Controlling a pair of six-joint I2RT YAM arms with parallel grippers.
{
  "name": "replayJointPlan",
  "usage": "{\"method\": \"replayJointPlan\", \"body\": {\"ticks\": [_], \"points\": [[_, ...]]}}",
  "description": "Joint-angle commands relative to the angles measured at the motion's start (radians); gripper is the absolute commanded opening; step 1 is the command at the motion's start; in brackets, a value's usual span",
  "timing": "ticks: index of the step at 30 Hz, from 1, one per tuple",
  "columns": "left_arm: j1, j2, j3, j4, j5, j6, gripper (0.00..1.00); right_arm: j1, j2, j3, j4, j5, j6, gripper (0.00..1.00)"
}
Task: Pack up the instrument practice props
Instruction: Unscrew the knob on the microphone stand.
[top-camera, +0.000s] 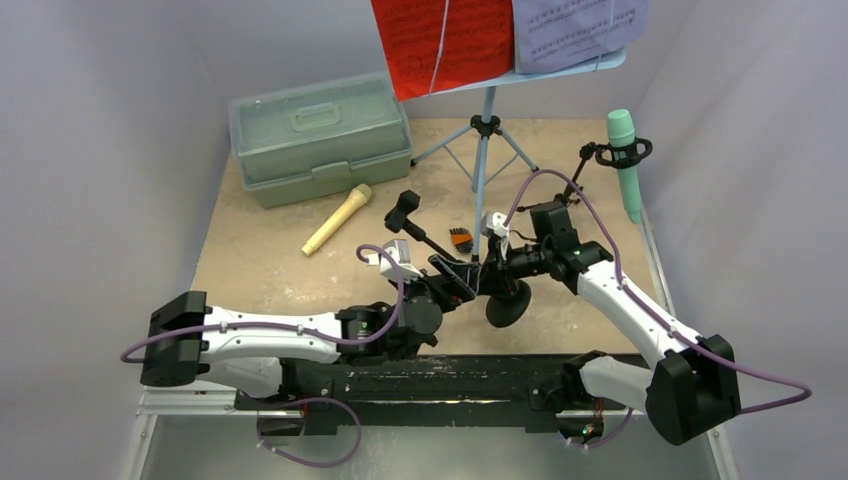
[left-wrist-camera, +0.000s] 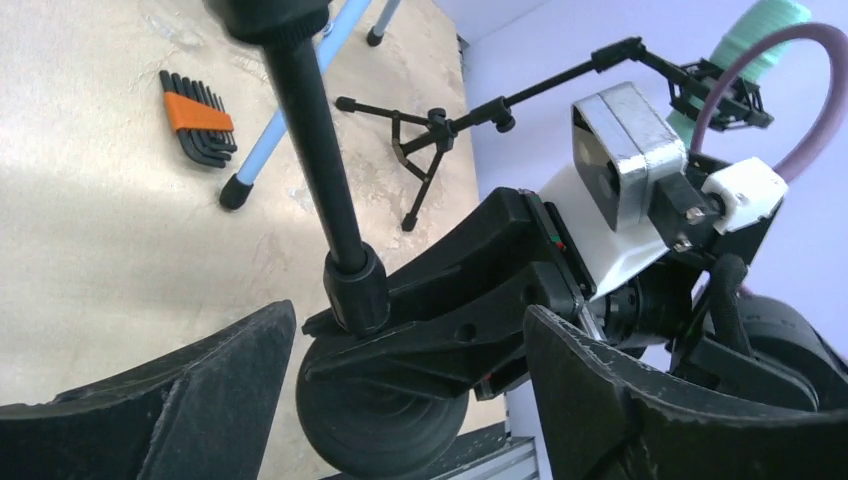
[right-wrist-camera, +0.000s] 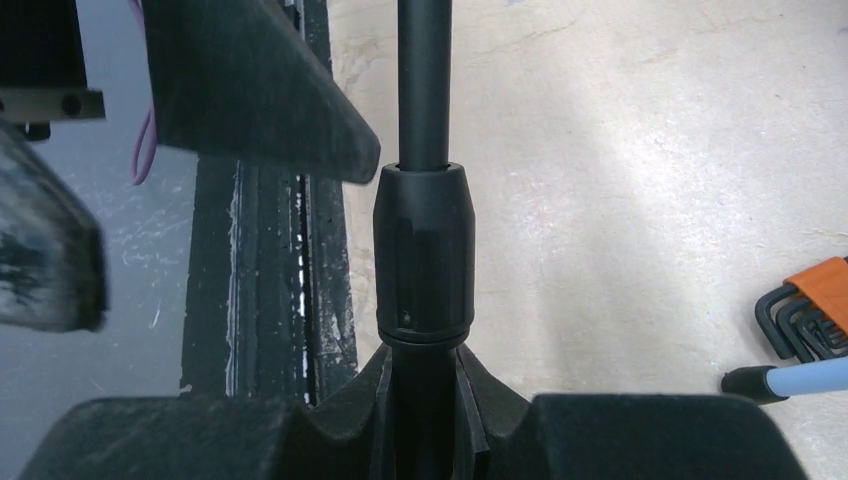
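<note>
Front-centre of surface (top-camera: 262, 272): round-base mic holder (top-camera: 508, 304) tilted, its stem leaning toward the left arm. Right claw (right-wrist-camera: 421, 395) clenched on the stem just under the collar. Left claw (left-wrist-camera: 405, 350) released, jaws wide on either side of the stem.

The front-left of the table (top-camera: 255, 275) is open. In the middle, music rack legs (top-camera: 445, 146) and the round-base mic holder (top-camera: 508, 305) block the way.

The case (top-camera: 320, 135) sits back-left, a toy microphone (top-camera: 338, 219) before it, music rack (top-camera: 487, 105) rightward.
</note>
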Motion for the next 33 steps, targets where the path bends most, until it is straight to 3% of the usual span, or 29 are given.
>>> {"method": "replayJointPlan", "body": {"ticks": [1, 8, 14, 20, 28, 33], "points": [[-0.005, -0.072, -0.066, 0.112, 0.088, 0.297, 0.86, 0.000, -0.011, 0.025, -0.012, -0.060, -0.048, 0.00], [-0.005, -0.173, -0.256, 0.265, 0.291, 0.579, 0.95, 0.000, -0.006, 0.035, -0.049, -0.091, -0.092, 0.00], [-0.002, -0.283, -0.505, 0.628, 0.442, 0.693, 1.00, 0.000, -0.003, 0.037, -0.059, -0.105, -0.103, 0.00], [0.029, -0.305, -0.563, 0.725, 0.483, 0.694, 1.00, 0.000, 0.001, 0.036, -0.062, -0.116, -0.110, 0.00], [0.183, -0.243, -0.726, 1.114, 0.684, 0.550, 1.00, 0.000, 0.003, 0.036, -0.068, -0.124, -0.115, 0.00], [0.188, -0.178, -0.731, 1.207, 0.713, 0.542, 1.00, 0.000, 0.004, 0.038, -0.069, -0.127, -0.117, 0.00]]}}
